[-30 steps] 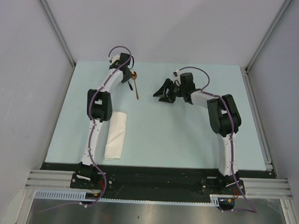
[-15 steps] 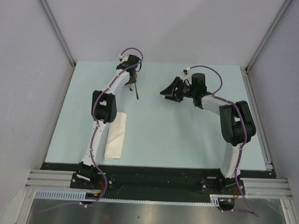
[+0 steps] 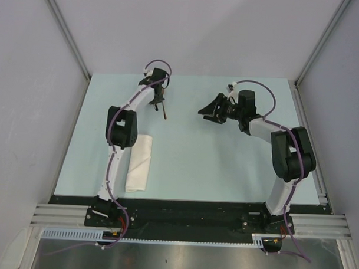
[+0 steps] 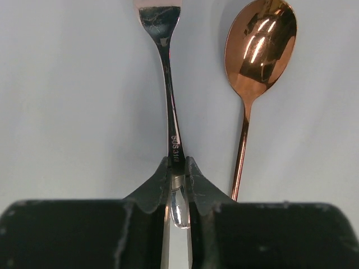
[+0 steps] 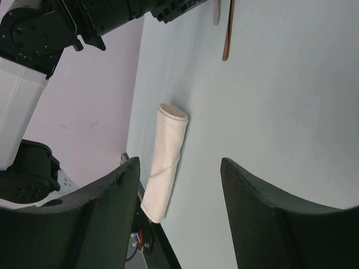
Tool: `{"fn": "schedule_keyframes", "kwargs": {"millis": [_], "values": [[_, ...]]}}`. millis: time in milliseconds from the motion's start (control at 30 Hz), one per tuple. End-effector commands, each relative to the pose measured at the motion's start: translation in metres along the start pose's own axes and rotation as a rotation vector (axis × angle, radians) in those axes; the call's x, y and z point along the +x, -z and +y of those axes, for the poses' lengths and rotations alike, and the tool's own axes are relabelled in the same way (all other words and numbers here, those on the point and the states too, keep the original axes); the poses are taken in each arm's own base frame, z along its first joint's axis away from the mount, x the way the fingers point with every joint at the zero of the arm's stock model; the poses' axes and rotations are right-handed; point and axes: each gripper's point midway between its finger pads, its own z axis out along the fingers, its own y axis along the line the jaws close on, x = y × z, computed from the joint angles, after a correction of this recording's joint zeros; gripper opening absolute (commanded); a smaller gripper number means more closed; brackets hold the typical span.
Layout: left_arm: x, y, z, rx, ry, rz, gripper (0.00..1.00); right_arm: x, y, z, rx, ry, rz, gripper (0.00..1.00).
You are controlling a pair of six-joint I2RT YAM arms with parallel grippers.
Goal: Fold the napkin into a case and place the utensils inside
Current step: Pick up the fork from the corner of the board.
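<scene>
The napkin [image 3: 139,162] lies folded into a narrow cream strip, the case, at the near left of the table, also seen in the right wrist view [image 5: 166,159]. At the far side, my left gripper [image 3: 158,98] is shut on the handle of the silver fork [image 4: 164,84], its jaws [image 4: 177,162] pinching the handle short of its end. The copper-bowled spoon [image 4: 259,45] lies just to the right of the fork, parallel and apart from it, its handle [image 3: 165,113] pointing toward me. My right gripper [image 3: 211,109] hovers open mid-table with nothing between its fingers [image 5: 178,165].
The pale blue table [image 3: 225,165] ends at a black strip along its near edge. Grey walls with metal rails enclose the left, right and far sides. The left arm's black links [image 5: 112,17] fill the top left of the right wrist view.
My left gripper shifted slightly right over the utensils, then shut on the fork handle. The right arm drew its gripper a little to the right, still open.
</scene>
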Motion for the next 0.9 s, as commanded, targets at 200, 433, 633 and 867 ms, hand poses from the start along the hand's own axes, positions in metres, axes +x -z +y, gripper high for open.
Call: {"fn": "schedule_keyframes", "kwargs": {"millis": [200, 433, 633, 867], "values": [[0.105, 0.056, -0.013, 0.117, 0.009, 0.251, 0.00, 0.021, -0.005, 0.024, -0.033, 0.056, 0.032, 0.64], [0.174, 0.139, -0.004, 0.139, 0.063, 0.278, 0.00, 0.065, -0.012, 0.011, 0.002, 0.041, 0.125, 0.64], [0.213, 0.177, 0.002, 0.201, 0.001, 0.297, 0.34, 0.098, -0.007, -0.005, 0.047, 0.045, 0.184, 0.65], [0.179, 0.177, 0.006, 0.152, -0.075, 0.185, 0.49, 0.112, 0.001, -0.015, 0.056, 0.026, 0.191, 0.65]]}}
